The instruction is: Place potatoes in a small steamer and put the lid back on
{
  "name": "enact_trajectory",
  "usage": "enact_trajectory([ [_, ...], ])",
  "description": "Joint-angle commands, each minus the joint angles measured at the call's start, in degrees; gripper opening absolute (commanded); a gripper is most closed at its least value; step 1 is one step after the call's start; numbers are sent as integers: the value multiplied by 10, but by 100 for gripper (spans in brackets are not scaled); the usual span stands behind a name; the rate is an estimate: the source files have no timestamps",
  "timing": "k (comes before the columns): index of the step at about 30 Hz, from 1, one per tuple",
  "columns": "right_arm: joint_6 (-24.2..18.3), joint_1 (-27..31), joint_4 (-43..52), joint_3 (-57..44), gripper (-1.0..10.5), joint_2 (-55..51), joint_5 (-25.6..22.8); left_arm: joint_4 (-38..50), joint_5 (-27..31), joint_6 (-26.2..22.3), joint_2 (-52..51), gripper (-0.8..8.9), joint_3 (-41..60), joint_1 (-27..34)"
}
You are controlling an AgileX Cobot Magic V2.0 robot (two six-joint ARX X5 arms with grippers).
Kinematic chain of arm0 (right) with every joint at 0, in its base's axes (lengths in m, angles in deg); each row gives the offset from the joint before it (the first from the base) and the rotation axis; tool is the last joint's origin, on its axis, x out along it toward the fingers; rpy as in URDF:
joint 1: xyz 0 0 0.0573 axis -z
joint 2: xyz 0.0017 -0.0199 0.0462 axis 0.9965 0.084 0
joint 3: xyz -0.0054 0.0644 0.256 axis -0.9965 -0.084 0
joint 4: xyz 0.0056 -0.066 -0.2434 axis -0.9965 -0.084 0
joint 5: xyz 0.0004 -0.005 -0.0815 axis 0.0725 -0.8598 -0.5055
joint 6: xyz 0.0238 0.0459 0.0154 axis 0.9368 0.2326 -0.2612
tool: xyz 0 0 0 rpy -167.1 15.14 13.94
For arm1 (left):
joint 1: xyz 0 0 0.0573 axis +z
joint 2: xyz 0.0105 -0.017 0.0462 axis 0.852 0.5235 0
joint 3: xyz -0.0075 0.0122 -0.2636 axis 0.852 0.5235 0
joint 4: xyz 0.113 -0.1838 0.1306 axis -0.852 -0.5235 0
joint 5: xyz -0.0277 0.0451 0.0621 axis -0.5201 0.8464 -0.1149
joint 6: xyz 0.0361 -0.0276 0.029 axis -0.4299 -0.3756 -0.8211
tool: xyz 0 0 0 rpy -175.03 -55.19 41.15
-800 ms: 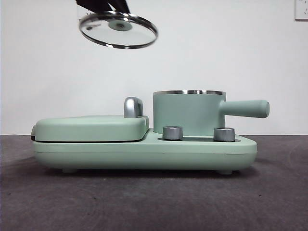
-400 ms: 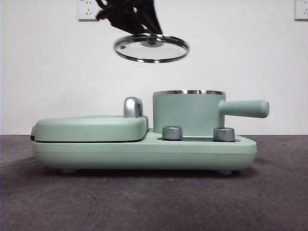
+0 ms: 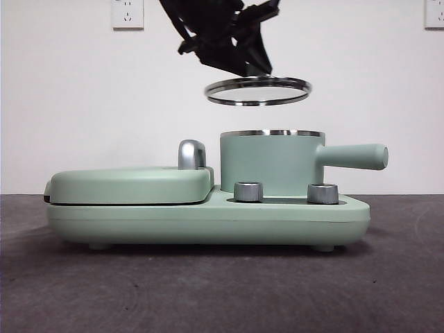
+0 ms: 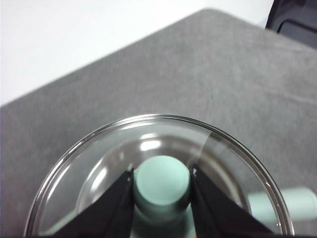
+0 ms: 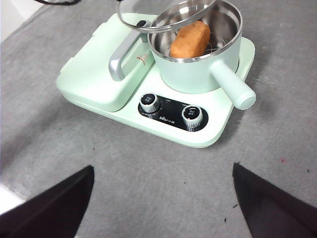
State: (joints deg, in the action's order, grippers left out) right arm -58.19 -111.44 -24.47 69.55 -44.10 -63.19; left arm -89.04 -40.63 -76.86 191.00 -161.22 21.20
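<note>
Here, front view first: left gripper (image 3: 251,69) coming in dark from above, clamped down onto the lid (image 3: 258,91). Lid hanging level in the air, clear of the small steamer (image 3: 272,164), a little left of centre over its steel rim, with open space between the two. Steamer seated on the right half of the mint-green cooker base (image 3: 208,220), stubby handle pointing right. Two steel knobs (image 3: 249,191) on the near edge of the base, in front of the pot. Flat griddle cover (image 3: 132,184) on the left half, chrome handle (image 3: 192,154) upright beside the pot. Grey table (image 3: 222,291) beneath, white wall behind.

Left wrist view: both black jaws pressed against opposite sides of the lid's green knob (image 4: 162,181), nearly closed, gripping it firmly. Glass disc spread out under the jaws; a pale green stub at the edge of the glass, probably the steamer handle, though blurred.

Right wrist view: right gripper (image 5: 163,198) well back from the cooker on its near side, jaws spread wide, holding nothing. Potato (image 5: 190,39) lying inside the steamer (image 5: 198,59), visible past the lid rim (image 5: 166,20), which covers only the far left part of the opening.
</note>
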Motion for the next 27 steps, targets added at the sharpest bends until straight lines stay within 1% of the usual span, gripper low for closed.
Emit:
enact_trajectory([
  [1,12,-4,6,3,432,2,0,34,-3,-4,22,15,-18,-6],
  [11,10,-4,6,3,432,2,0,64,-3,-4,64,15,-18,-7],
  [17,10,-4,6,3,432,2,-2,90,-3,-4,77,14,-18,-7],
  [23,10,-4,6,3,432,2,-2,97,-4,-4,83,14,-18,-7],
  [27,10,-4,6,3,432,2,-2,97,-28,-4,84,14,-18,-7],
])
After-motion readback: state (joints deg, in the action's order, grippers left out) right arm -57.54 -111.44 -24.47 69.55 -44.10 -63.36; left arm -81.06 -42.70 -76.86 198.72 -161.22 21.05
